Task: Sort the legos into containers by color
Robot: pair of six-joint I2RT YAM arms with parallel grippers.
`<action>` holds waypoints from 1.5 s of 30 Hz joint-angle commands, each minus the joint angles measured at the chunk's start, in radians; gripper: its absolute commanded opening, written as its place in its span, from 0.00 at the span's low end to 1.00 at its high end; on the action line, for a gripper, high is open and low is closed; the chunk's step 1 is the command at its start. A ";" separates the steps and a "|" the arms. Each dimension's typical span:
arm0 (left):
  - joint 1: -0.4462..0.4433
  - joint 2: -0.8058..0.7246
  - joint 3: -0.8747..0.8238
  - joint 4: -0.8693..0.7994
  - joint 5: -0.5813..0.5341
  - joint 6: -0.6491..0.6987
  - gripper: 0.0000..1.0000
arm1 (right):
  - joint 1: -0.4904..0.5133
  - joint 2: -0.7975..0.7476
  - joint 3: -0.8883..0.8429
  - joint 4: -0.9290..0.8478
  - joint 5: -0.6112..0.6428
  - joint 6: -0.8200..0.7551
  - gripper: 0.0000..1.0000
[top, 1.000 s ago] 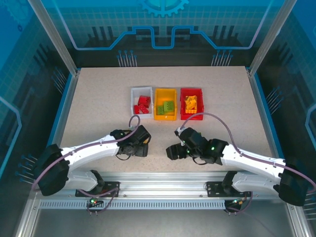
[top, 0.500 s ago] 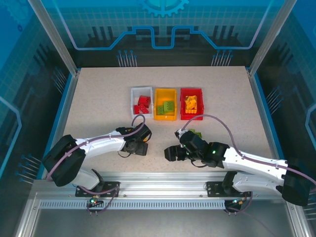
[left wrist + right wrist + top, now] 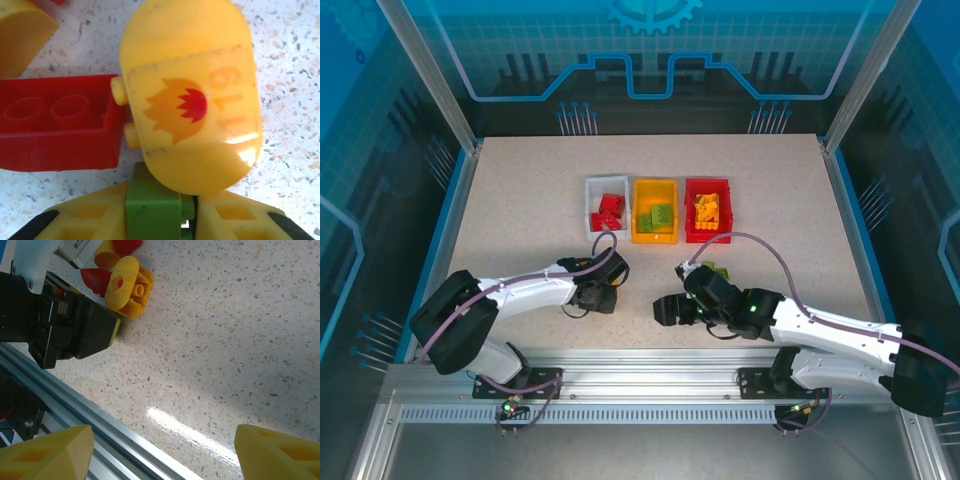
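Pick step, I reckon: left pincer (image 3: 159, 215) is clamping a green brick (image 3: 150, 207), nearly closed. Round yellow piece (image 3: 190, 95) is sitting at its 12 o'clock and a red brick (image 3: 60, 125) at 10. Right pincer (image 3: 165, 450) is hanging wide open, empty. Next move is calling for a clean lift to the yellow bin (image 3: 654, 240) at 1 o'clock, which is holding the greens.

Right gripper (image 3: 660, 312) barely moved — green brick (image 3: 717, 269) in view.

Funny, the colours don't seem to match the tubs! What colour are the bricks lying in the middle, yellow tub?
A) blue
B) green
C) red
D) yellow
B: seen from above, the yellow bin holds green bricks.
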 commanded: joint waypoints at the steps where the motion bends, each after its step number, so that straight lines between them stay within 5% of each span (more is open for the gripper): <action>1: -0.040 -0.043 0.032 -0.051 0.004 -0.031 0.33 | 0.014 -0.028 0.000 0.011 0.023 -0.003 0.75; 12: -0.051 -0.221 0.239 -0.183 0.060 -0.109 0.33 | -0.008 -0.171 0.026 -0.013 0.191 -0.059 0.74; 31: 0.185 0.662 1.197 -0.213 0.014 0.059 0.33 | -0.238 -0.112 0.184 -0.004 0.181 -0.077 0.73; 38: 0.192 0.723 1.283 -0.251 0.048 0.054 0.57 | -0.247 -0.108 0.164 -0.014 0.162 -0.071 0.74; 45: 0.177 0.511 1.162 -0.206 0.063 0.035 0.57 | -0.252 -0.076 0.181 -0.055 0.131 -0.131 0.74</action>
